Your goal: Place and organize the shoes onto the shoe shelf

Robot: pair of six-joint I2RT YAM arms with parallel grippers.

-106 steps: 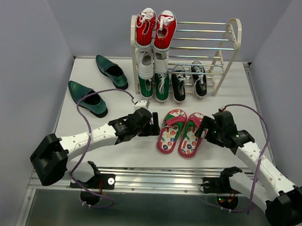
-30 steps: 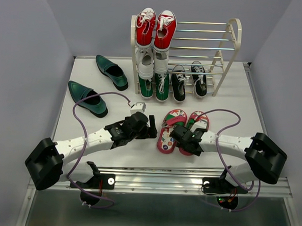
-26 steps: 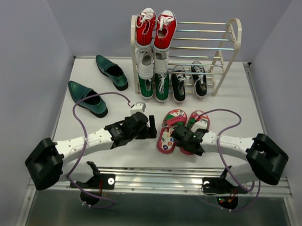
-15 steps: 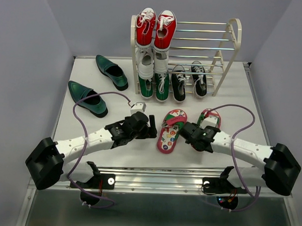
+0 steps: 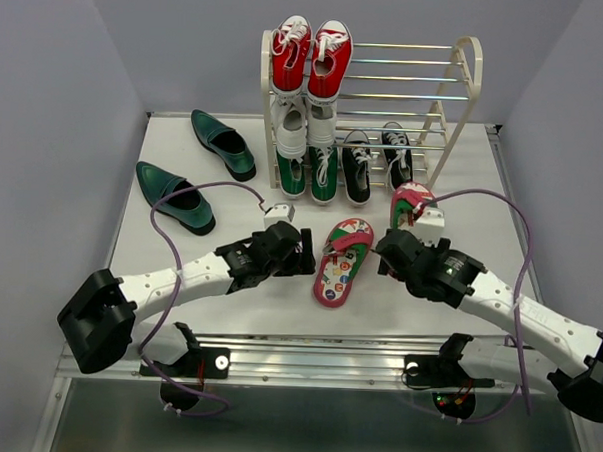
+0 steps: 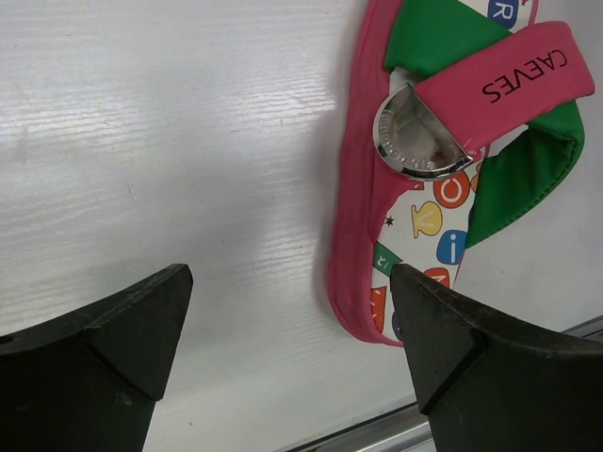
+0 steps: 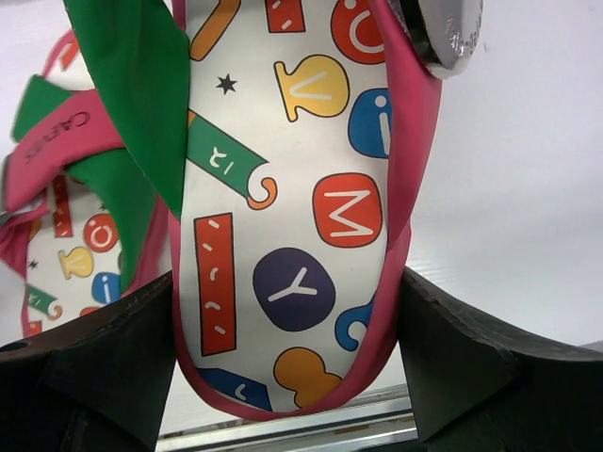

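Flip-flop [image 5: 411, 203] off the table, heel clamped in the right gripper [image 7: 287, 282], toe pointing at the shoe shelf [image 5: 468, 83]. Best play, I'd say: carry it level, then slide it toe-first onto the bare rods right of the red sneakers [image 5: 309, 54]. The black sneakers [image 5: 374, 161] sit just ahead, so it needs height first. Its partner [image 6: 443, 169] lies flat on the table [image 6: 188, 113], just beside the left gripper [image 6: 290, 273], fingers apart, holding nothing. Two teal loafers [image 5: 175, 195] wait far left. White sneakers [image 5: 306, 126] and green sneakers [image 5: 306, 176] fill the shelf's left side.
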